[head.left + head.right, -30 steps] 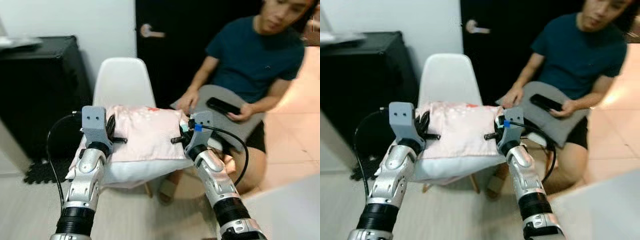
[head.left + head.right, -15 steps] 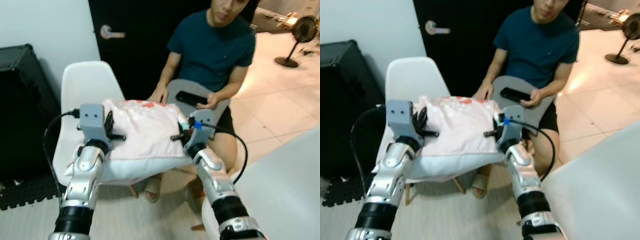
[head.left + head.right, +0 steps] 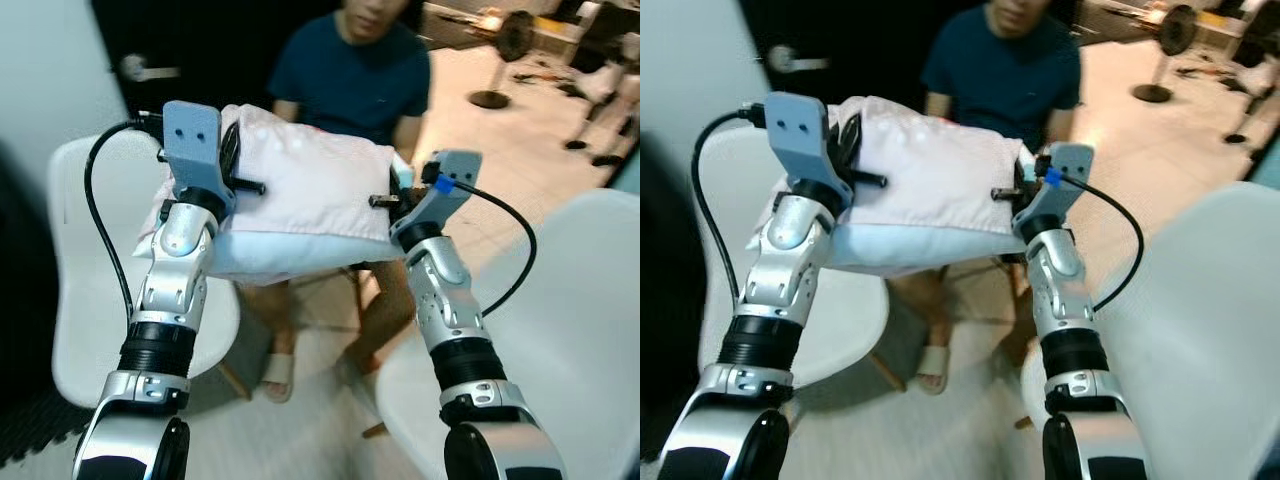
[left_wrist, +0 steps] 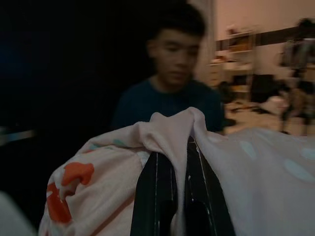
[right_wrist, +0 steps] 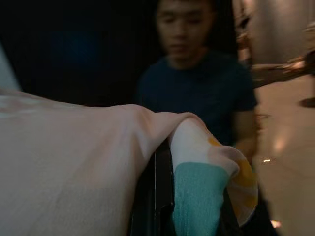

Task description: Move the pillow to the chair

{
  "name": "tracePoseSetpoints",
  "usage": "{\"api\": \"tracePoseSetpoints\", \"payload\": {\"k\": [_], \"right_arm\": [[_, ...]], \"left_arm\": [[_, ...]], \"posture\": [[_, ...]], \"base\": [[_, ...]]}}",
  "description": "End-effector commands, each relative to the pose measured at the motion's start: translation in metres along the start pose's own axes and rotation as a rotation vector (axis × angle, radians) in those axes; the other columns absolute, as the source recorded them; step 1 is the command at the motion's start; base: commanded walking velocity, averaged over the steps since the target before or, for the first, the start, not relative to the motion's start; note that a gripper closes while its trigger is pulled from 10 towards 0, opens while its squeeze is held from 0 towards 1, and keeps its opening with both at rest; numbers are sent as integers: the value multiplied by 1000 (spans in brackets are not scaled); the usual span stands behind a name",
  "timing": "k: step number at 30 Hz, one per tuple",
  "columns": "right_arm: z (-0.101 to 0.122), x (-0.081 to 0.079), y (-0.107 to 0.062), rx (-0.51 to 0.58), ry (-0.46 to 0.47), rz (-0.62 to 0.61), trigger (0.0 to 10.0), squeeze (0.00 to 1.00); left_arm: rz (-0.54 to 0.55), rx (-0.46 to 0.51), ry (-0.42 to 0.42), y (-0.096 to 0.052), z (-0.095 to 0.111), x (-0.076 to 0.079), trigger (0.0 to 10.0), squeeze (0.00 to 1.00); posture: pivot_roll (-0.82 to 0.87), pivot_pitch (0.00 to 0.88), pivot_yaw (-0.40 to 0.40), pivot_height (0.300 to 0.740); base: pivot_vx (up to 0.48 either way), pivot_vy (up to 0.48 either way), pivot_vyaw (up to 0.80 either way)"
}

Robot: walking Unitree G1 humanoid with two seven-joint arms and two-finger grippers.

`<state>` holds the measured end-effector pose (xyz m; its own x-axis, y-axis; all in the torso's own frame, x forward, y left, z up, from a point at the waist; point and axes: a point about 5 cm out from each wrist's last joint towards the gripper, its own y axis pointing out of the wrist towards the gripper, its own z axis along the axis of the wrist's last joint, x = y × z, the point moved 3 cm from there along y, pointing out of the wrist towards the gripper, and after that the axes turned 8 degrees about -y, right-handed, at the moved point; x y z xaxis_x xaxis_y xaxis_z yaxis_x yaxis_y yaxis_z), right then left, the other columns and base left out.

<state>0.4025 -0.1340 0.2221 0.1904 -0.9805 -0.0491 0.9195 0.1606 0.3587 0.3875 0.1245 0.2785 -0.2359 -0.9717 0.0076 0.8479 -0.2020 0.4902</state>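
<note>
A pale pink pillow (image 3: pixel 300 190) with faint dots hangs in the air between my two arms, at chest height. My left gripper (image 3: pixel 232 152) is shut on its left edge, and the left wrist view has fabric pinched between the black fingers (image 4: pixel 156 194). My right gripper (image 3: pixel 393 196) is shut on the right edge, where a teal and orange corner (image 5: pixel 197 196) folds over a finger. One white chair (image 3: pixel 85 300) stands low on my left, partly beneath the pillow. A second white chair (image 3: pixel 560 330) is at lower right beside my right arm.
A person in a dark teal shirt (image 3: pixel 350 75) sits straight ahead, close behind the pillow, with legs and a sandalled foot (image 3: pixel 278 370) below it. A dark door with a handle (image 3: pixel 140 68) is at back left. A floor fan (image 3: pixel 505 40) stands far right on tiled floor.
The view has swung to the right: the first white chair now sits at the left and a second chair fills the lower right. The pillow stays gripped in both grippers and sits higher in the view.
</note>
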Motion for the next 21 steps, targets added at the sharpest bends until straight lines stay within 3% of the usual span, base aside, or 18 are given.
{"api": "tracePoseSetpoints", "payload": {"k": [1,21], "right_arm": [[19,-10,4,100,-1,25,10000,0],[21,-2,5,113,-12,0,10000,0]], "left_arm": [[-38,15,2,0,2,6,10000,0],[-64,18,-35,3,-2,13,10000,0]], "posture": [[8,8,7,740],[2,11,10,740]], "base": [[0,0,-800],[0,0,-800]]}}
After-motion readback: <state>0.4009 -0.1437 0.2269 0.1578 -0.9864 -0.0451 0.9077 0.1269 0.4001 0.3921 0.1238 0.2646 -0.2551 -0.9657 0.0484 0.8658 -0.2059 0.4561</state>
